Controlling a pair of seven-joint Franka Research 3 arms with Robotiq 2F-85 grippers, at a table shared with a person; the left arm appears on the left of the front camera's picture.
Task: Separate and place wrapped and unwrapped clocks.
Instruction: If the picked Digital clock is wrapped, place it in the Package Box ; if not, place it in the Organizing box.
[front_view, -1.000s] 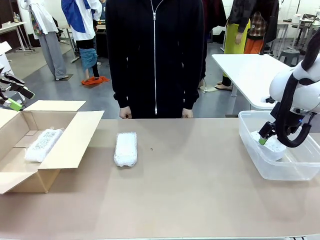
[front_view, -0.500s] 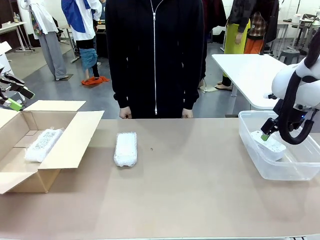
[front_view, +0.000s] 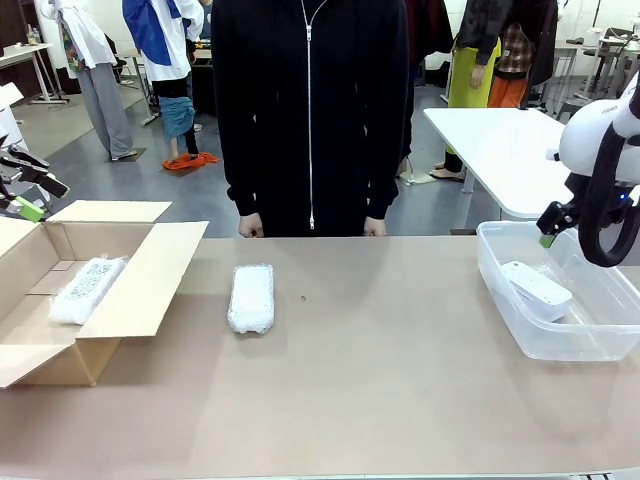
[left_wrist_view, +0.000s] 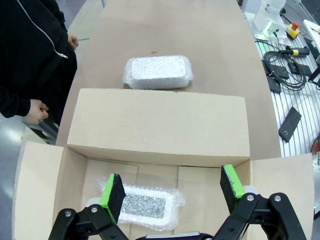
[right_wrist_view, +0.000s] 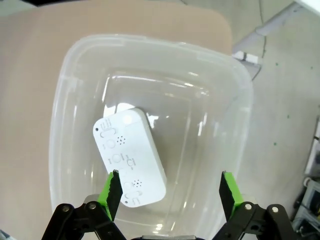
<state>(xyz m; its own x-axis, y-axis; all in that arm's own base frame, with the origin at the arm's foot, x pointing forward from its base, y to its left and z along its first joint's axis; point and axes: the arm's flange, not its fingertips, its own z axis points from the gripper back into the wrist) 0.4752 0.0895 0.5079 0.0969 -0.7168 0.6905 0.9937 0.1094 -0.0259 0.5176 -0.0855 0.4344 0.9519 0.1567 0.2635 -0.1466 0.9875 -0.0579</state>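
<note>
**Right wrist view: bare clock down in the tub, one wrapped clock not yet boxed**

The bare white plastic clock with rounded corners and small dots (right_wrist_view: 129, 157) lies face up on the floor of the clear plastic tub (right_wrist_view: 150, 44). It is free of the right jaws, which stand wide open and empty above it. The tub looks like the sorted place for unwrapped clocks.

One clock bundled in whitish bubble wrap (left_wrist_view: 145, 206) lies in the open brown cardboard box (left_wrist_view: 160, 125), below the left jaws, also spread wide and holding nothing. Wrapped clocks seemingly belong there. The second bubble-wrapped clock (left_wrist_view: 158, 72) rests on the tan desk (front_view: 400, 380) just beyond the box flap, so it is probably next.

The right wrist view gives the bare clock's marked face. The front view gives the layout instead: box at the robot's left, tub at its right, and the loose clock between them, nearer the box, before a person in a black zip jacket (front_view: 310, 110).
</note>
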